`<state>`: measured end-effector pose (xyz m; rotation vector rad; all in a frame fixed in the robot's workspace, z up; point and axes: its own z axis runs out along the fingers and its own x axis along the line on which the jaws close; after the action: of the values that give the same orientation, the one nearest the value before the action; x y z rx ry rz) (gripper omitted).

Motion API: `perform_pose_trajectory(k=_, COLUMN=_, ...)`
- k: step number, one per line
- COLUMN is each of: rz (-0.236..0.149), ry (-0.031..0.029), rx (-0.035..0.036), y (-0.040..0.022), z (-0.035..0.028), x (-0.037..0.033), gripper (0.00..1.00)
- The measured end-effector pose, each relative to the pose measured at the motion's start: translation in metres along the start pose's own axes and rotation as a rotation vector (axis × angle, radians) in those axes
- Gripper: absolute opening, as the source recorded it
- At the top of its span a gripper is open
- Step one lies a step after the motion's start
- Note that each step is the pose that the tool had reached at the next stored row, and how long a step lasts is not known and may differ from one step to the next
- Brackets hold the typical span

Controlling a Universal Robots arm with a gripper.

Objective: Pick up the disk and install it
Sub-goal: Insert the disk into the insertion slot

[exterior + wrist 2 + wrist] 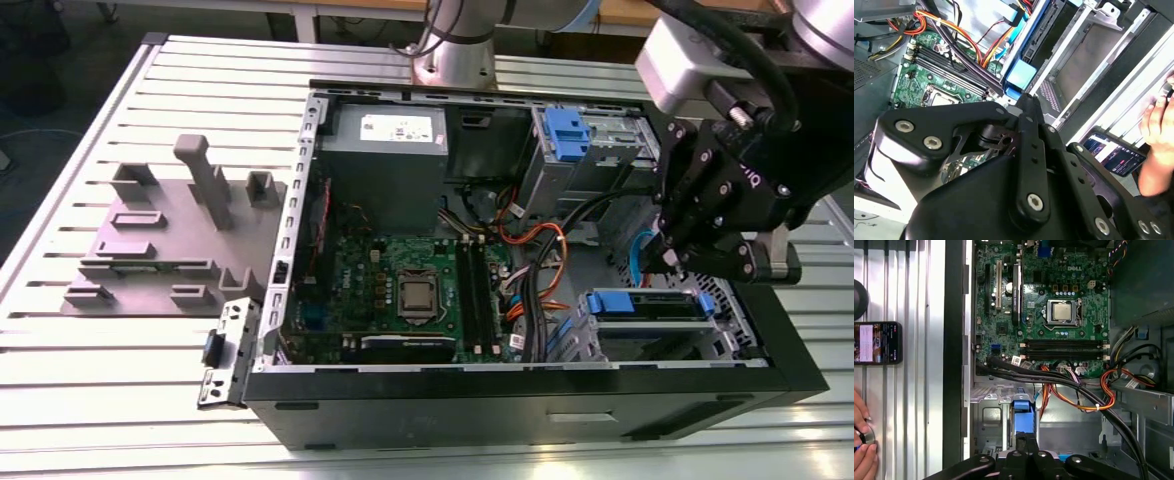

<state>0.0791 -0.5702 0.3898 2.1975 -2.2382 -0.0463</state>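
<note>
The disk lies in the drive bay at the case's near corner on the exterior view's right, blue end tab toward the motherboard. Both wrist views show that blue tab just beyond the fingertips. My black gripper hangs over the bay, a little above the disk and toward the case's side wall. Its fingers look pressed together with nothing between them, the tip close to the tab. Whether it touches the disk I cannot tell.
A second blue caddy sits in the far bay beside the grey power-supply box. Orange and black cables run between the motherboard and the bay. A grey fixture stands on the slatted table. A phone and a person's hand are beside the case.
</note>
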Motion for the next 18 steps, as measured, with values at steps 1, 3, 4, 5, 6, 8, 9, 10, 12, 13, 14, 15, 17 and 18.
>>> perform_pose_trajectory(k=1, rz=0.000, ry=0.0000, rx=0.0000, y=0.0000, z=0.0001, x=0.0000, gripper=0.11)
perform_pose_trajectory(k=3, rz=0.000, ry=-0.0003, rx=0.0001, y=0.0000, z=0.0015, x=0.0000, gripper=0.11)
perform_pose_trajectory(k=4, rz=0.000, ry=-0.0002, rx=0.0001, y=-0.0001, z=0.0031, x=0.0001, gripper=0.11)
perform_pose_trajectory(k=5, rz=0.000, ry=-0.0001, rx=0.0001, y=-0.0001, z=0.0048, x=0.0001, gripper=0.11)
perform_pose_trajectory(k=6, rz=0.000, ry=0.0000, rx=0.0000, y=-0.0001, z=0.0066, x=0.0001, gripper=0.11)
perform_pose_trajectory(k=8, rz=0.000, ry=0.0000, rx=0.0000, y=-0.0002, z=0.0103, x=0.0002, gripper=0.11)
perform_pose_trajectory(k=9, rz=0.000, ry=0.0000, rx=0.0001, y=-0.0003, z=0.0121, x=0.0002, gripper=0.11)
perform_pose_trajectory(k=10, rz=0.000, ry=0.0000, rx=0.0001, y=-0.0003, z=0.0139, x=0.0002, gripper=0.11)
perform_pose_trajectory(k=12, rz=0.000, ry=0.0001, rx=0.0000, y=-0.0004, z=0.0175, x=0.0003, gripper=0.11)
perform_pose_trajectory(k=13, rz=0.000, ry=0.0001, rx=0.0000, y=-0.0005, z=0.0194, x=0.0003, gripper=0.11)
perform_pose_trajectory(k=14, rz=0.000, ry=0.0001, rx=0.0000, y=-0.0006, z=0.0212, x=0.0004, gripper=0.11)
perform_pose_trajectory(k=15, rz=0.000, ry=0.0001, rx=0.0000, y=-0.0007, z=0.0230, x=0.0004, gripper=0.11)
perform_pose_trajectory(k=17, rz=0.000, ry=-0.0001, rx=0.0001, y=-0.0009, z=0.0267, x=0.0005, gripper=0.11)
perform_pose_trajectory(k=18, rz=0.000, ry=-0.0002, rx=0.0001, y=-0.0010, z=0.0284, x=0.0005, gripper=0.11)
